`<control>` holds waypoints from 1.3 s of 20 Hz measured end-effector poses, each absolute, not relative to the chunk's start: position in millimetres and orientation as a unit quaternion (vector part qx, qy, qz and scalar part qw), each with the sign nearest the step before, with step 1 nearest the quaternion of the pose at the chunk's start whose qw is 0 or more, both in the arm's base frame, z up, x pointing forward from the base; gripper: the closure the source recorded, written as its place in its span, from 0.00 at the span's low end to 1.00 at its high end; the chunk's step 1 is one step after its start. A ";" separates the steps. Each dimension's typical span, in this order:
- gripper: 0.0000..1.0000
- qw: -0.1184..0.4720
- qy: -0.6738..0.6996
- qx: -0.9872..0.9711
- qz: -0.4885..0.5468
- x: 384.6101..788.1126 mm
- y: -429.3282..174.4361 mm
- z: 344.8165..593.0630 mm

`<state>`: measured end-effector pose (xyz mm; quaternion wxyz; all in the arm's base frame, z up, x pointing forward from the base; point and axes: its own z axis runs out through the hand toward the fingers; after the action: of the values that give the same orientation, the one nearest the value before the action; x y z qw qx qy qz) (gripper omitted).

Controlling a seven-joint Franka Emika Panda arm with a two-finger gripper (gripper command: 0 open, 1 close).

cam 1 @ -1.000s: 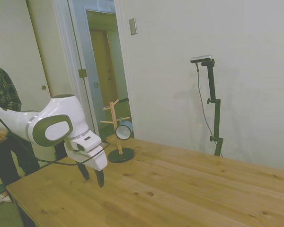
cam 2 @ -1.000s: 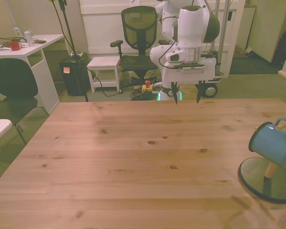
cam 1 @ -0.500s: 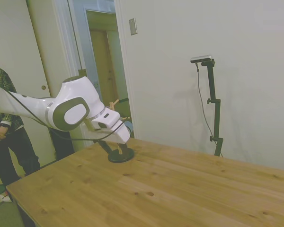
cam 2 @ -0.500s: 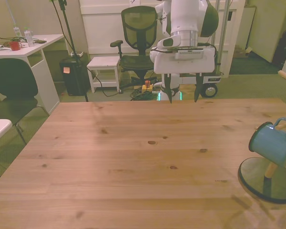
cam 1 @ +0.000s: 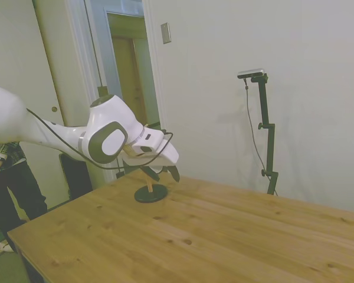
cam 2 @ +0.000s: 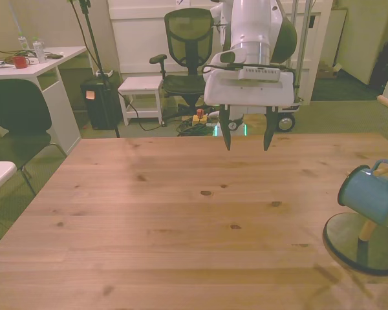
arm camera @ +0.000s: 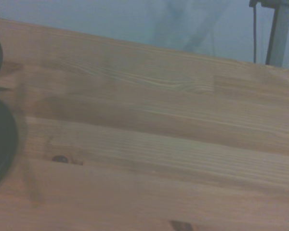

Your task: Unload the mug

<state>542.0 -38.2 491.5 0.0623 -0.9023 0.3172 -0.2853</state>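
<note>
Front view shows, nearest, the small blue-teal mug [cam 2: 373, 194] hanging tilted on a peg of the wooden mug tree with a dark round base [cam 2: 362, 242], at that view's right edge. Farther back, the white arm's two-finger gripper [cam 2: 247, 137] hangs spread and empty above the wooden table [cam 2: 181, 226], well apart from the mug. A hasty sideways approach could knock the light tree over, or snag the handle on its peg.

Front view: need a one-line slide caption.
Open gripper hovers above the wooden table, well apart from the teal mug hanging on its peg stand.
</note>
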 end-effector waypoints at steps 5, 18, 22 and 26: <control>0.00 0.083 0.288 -0.900 -0.316 574.2 -10.7 478.7; 0.00 0.121 0.208 -0.906 -0.349 617.1 44.9 456.3; 0.00 0.130 0.203 -0.902 -0.358 633.9 48.7 454.9; 0.00 0.148 0.187 -0.902 -0.361 651.8 64.4 445.9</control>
<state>651.8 64.4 445.9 0.1484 -0.9016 0.1870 -0.3608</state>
